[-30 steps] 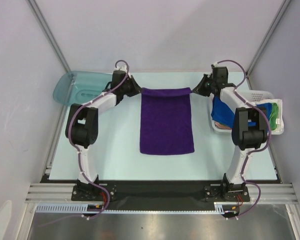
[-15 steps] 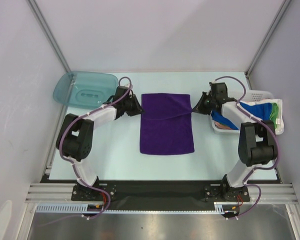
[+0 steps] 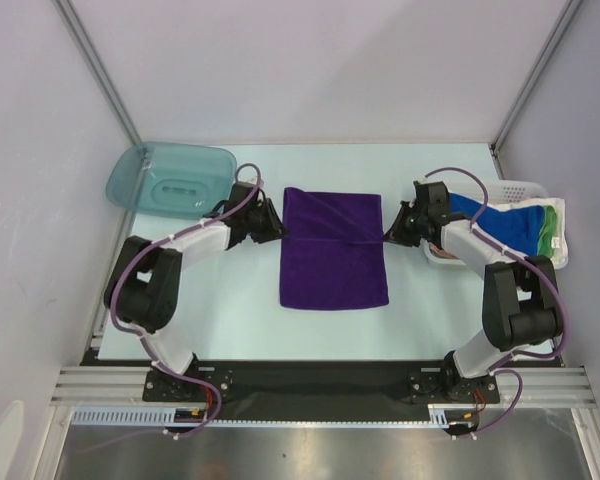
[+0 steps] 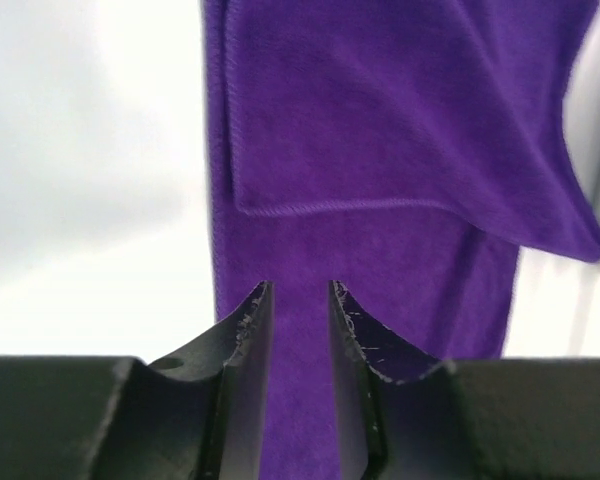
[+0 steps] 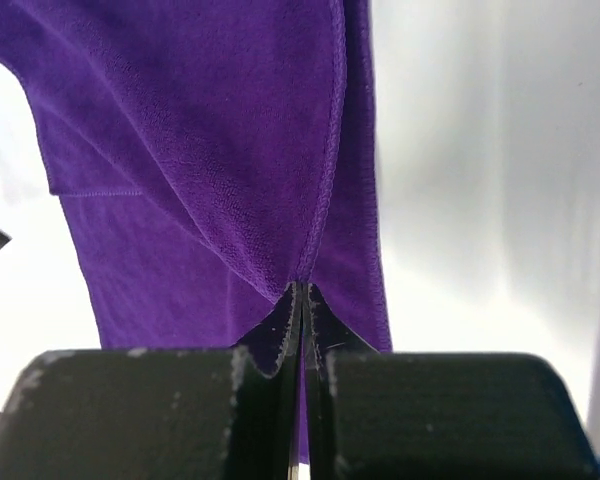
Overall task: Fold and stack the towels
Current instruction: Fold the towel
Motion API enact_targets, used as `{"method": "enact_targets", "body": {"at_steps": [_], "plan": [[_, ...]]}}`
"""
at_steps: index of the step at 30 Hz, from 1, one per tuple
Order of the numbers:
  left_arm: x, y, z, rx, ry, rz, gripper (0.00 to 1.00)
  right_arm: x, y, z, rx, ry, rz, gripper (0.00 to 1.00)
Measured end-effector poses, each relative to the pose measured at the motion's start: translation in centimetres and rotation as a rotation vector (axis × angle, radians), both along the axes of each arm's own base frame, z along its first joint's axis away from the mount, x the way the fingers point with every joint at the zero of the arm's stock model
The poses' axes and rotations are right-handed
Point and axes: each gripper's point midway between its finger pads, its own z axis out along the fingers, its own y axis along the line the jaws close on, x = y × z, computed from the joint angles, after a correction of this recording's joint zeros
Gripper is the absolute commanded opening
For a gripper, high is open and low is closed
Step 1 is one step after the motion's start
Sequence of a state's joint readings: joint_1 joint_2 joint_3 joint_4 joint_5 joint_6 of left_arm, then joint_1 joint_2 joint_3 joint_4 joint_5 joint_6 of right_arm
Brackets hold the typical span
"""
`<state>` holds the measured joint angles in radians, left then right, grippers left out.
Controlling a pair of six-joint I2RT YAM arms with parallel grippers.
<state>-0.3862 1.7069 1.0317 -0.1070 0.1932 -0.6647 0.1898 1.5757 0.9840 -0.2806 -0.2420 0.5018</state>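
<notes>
One fold nearly laid on the purple towel (image 3: 333, 262): left gripper (image 4: 299, 292) parted, holding nothing; right gripper (image 5: 302, 290) pinches the flap's corner, should release next

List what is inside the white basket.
A blue towel and a green towel lie in the white basket; the right arm covers its near-left corner.

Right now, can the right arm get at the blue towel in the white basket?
Probably not yet: the right gripper is shut on an edge of the purple towel. The blue towel lies exposed in the white basket beside that arm, so after release it looks reachable.
</notes>
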Motion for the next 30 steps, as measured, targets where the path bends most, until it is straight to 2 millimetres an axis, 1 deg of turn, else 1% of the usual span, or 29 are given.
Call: {"method": "enact_targets", "body": {"at_steps": [5, 8, 13, 20, 30], "plan": [[1.4, 0.0, -2.2, 0.043, 0.038, 0.022, 0.29, 0.4, -0.2, 0.0, -0.009, -0.013, -0.011, 0.00], [1.9, 0.2, -3.1, 0.069, 0.053, 0.039, 0.29, 0.6, -0.2, 0.0, -0.010, -0.019, -0.013, 0.00], [2.6, 0.2, -3.8, 0.085, 0.059, 0.051, 0.31, 0.7, -0.2, -0.2, -0.012, -0.017, -0.014, 0.00], [2.6, 0.2, -4.3, 0.086, 0.073, 0.057, 0.31, 0.7, -0.3, -0.5, -0.014, -0.011, -0.015, 0.00], [2.9, 0.0, -4.6, 0.083, 0.080, 0.061, 0.27, 0.8, -0.3, -0.7, -0.013, -0.009, -0.017, 0.00]]}}
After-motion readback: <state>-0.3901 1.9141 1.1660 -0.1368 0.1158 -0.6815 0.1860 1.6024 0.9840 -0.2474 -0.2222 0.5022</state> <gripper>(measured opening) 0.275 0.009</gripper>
